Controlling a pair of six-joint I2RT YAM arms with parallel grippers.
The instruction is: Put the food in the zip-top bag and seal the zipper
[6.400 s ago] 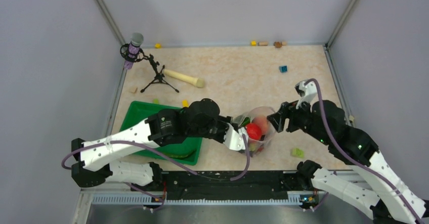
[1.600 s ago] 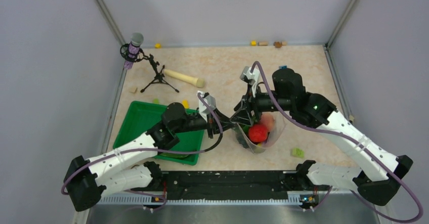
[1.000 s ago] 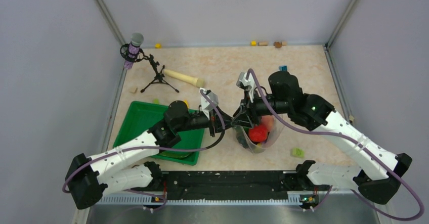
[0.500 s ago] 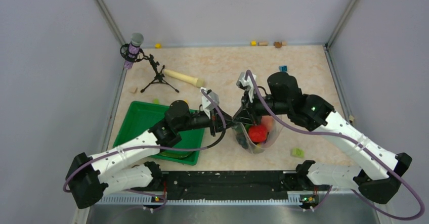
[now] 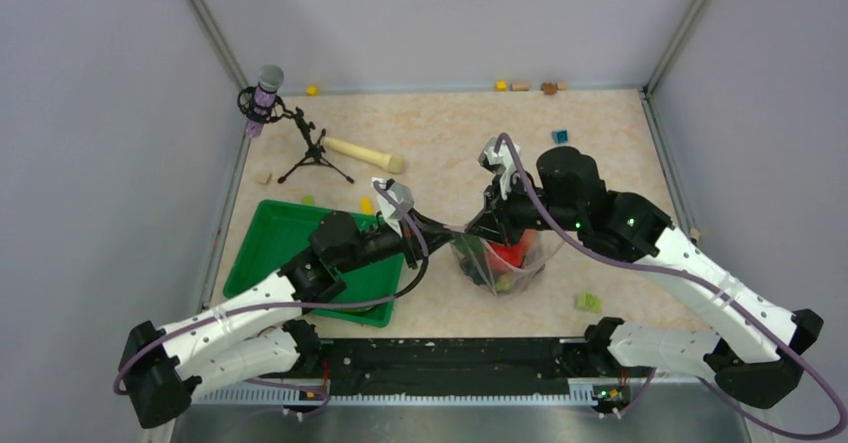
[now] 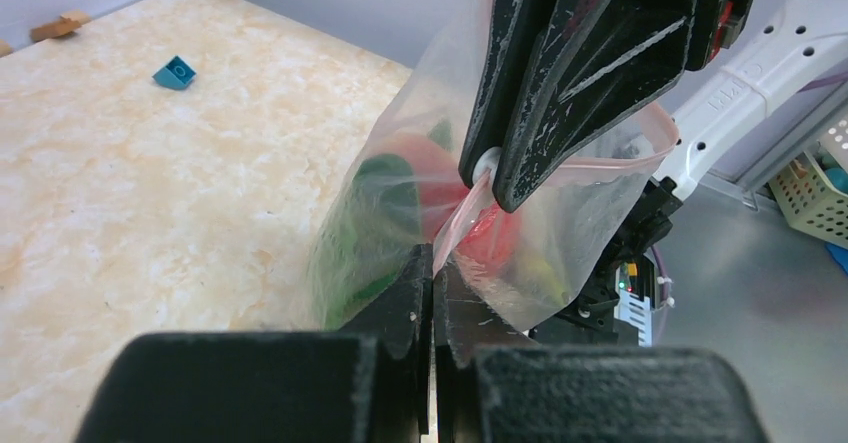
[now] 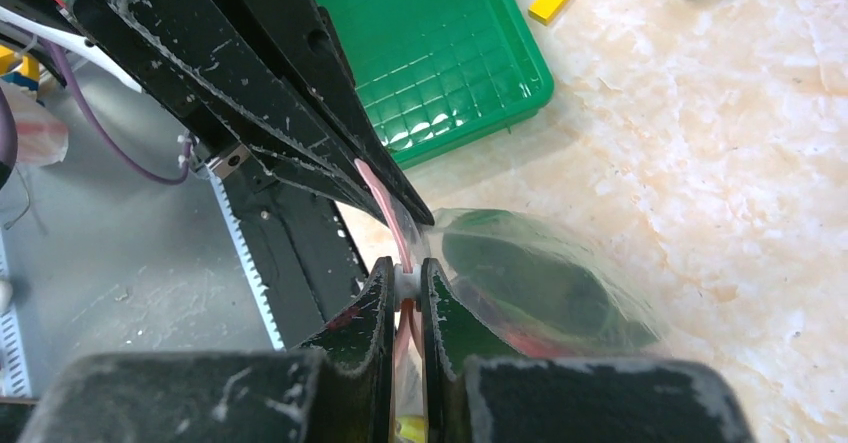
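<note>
The clear zip-top bag [image 5: 503, 263] hangs between both grippers near the table's front middle. Red and green food [image 5: 503, 256] shows through it: a red piece [image 6: 437, 178] and green leaves [image 7: 540, 283]. My left gripper [image 6: 433, 275] is shut on one end of the pink zipper [image 6: 462, 223]. My right gripper [image 7: 405, 281] is shut on the zipper [image 7: 385, 208] at a small white slider, close in front of the left fingers [image 7: 300, 133]. From above, the left gripper [image 5: 441, 230] and right gripper [image 5: 478, 231] nearly meet at the bag's left top corner.
The green tray [image 5: 272, 240] lies left of the bag under my left arm. A rolling pin [image 5: 362, 154] and a microphone tripod [image 5: 312, 153] stand at the back left. Small blocks lie about: blue [image 5: 560, 136], green [image 5: 588, 302], yellow [image 5: 366, 204].
My right jaws have closed on the zipper. My left gripper has drawn back to the left with its end of the strip, and the bag has sunk slightly.
</note>
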